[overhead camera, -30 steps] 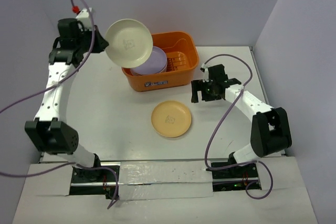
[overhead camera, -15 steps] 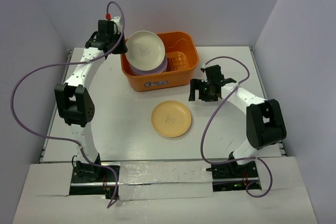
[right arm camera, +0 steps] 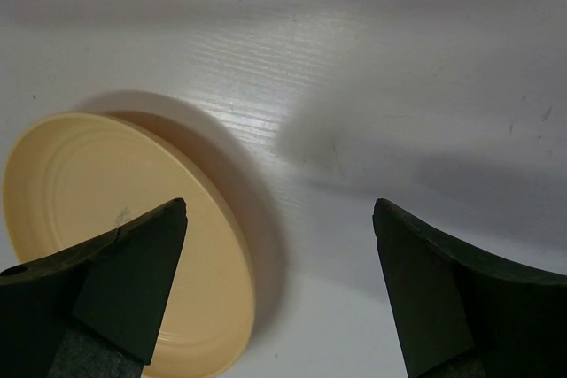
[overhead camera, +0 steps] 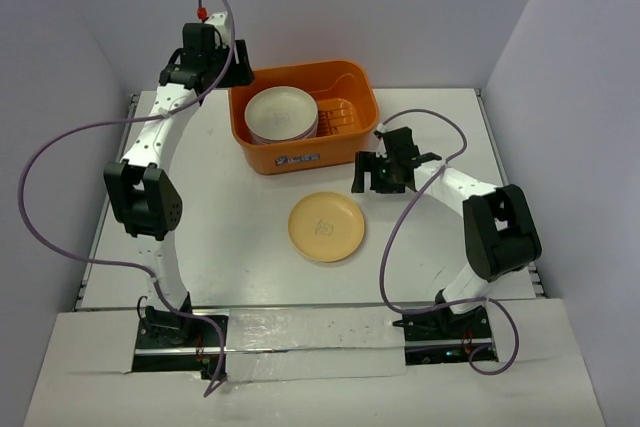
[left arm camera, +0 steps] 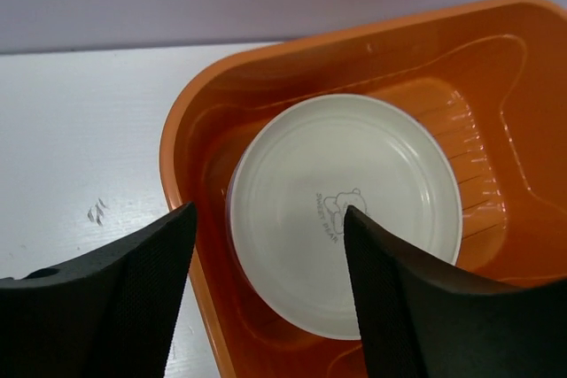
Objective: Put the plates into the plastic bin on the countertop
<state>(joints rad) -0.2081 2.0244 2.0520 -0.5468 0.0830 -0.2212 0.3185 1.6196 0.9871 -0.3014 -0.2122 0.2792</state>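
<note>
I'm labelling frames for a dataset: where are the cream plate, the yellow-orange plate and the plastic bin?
cream plate (overhead camera: 282,110): top view, its centre.
yellow-orange plate (overhead camera: 326,227): top view, its centre.
plastic bin (overhead camera: 340,147): top view, its front wall.

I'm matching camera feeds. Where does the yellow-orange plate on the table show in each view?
Top external: yellow-orange plate at centre, on the countertop, in front of the bin.
Left wrist: not in it.
Right wrist: the yellow-orange plate sits at lower left.
Shared landmark: the white countertop, visible in all three views.
</note>
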